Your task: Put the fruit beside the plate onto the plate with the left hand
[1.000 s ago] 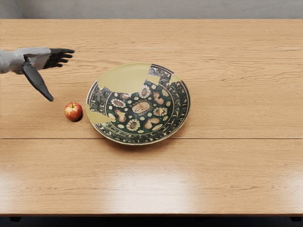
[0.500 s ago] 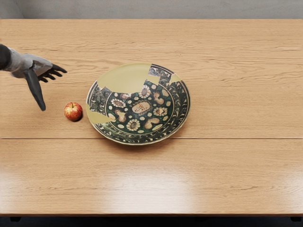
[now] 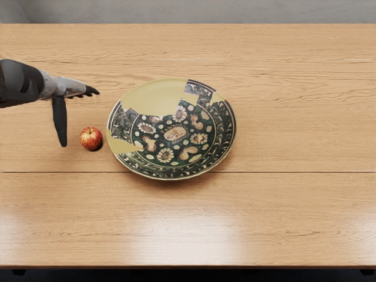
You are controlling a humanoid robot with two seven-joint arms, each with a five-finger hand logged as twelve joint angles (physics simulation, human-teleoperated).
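The wooden table point(image 3: 264, 211) fills nearly the whole view. Its far edge runs across the top, well beyond the hand, and its near edge along the bottom, well on the viewer's side of the hand. Bare wood lies open on every side of the hand, with a broad free stretch across the table's near half.

The patterned plate point(image 3: 153, 97) sits to the hand's right, near the fingertips but apart from them. Its left rim is the only thing standing between the hand and the plate's middle.

The left hand point(image 3: 64, 91) reaches in from the left edge, above the table surface. It is open and holds nothing: the fingers point(image 3: 89, 91) stretch toward the plate and the thumb point(image 3: 60, 126) hangs straight down.

The apple point(image 3: 91, 138) rests on the table on the viewer's side of the fingers, just right of the thumb tip with a gap between. It is just beside the plate's left rim, not on the plate.
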